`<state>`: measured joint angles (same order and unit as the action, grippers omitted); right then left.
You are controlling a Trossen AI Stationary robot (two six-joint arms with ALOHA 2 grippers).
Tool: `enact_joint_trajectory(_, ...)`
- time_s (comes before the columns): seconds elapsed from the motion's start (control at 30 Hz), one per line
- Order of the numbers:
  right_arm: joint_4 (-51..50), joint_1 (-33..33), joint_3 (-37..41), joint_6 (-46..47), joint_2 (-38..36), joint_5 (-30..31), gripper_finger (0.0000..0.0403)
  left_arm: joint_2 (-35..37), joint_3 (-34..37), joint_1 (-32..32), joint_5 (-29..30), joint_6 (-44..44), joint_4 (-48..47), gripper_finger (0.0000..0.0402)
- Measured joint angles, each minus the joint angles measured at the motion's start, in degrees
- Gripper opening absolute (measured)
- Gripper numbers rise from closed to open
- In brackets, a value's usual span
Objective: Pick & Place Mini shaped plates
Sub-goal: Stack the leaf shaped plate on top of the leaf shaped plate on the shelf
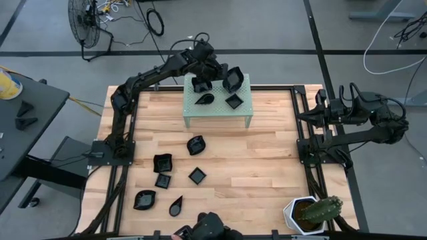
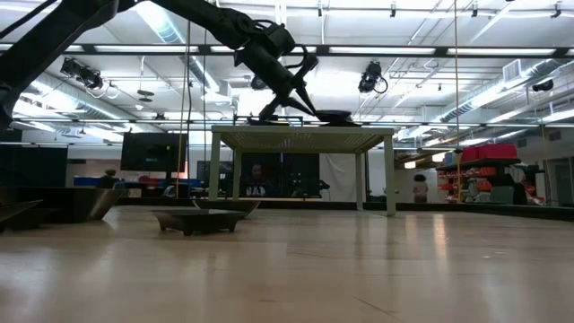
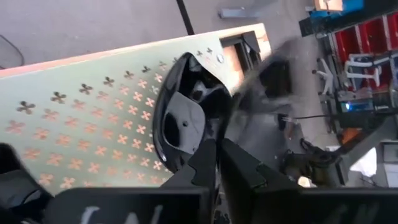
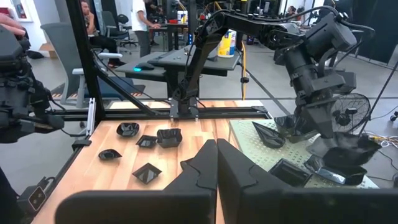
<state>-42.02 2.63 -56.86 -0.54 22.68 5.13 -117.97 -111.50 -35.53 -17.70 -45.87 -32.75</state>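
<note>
From above, the left arm stretches across to the pale green stand [image 1: 217, 101], its left hand [image 1: 227, 79] pinching a black mini plate [image 1: 233, 80] at the stand's far right corner, three more plates resting on the stand and six on the wooden surface [image 1: 267, 167]. In the low view that hand [image 2: 296, 90] slants down onto the stand top. The left wrist view shows its fingers [image 3: 208, 158] nearly together on the tilted plate's [image 3: 186, 118] rim, while the right hand [image 4: 216, 158], pressed together, waits at the surface's right side.

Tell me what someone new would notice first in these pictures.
First, the left gripper reaching over the pale green stand at the table's far side, clamping a black plate by its rim at the stand's right far corner. Three more plates sit on the stand. Next, the scatter of black plates on the wooden table nearer the camera side, and the cactus pot in the near right corner.
</note>
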Motion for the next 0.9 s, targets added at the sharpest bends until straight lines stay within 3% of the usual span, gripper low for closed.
enact_joint_trajectory(0.5,0.0,0.0,0.0,0.0,0.0,0.0,0.0004,0.5,0.0,0.0,0.3,0.5,0.4,0.0088)
enact_joint_trajectory(0.9,0.0,0.0,0.0,0.0,0.0,0.0,0.0004,8.5,0.0,-0.6,1.1,12.0,-3.1,0.0104)
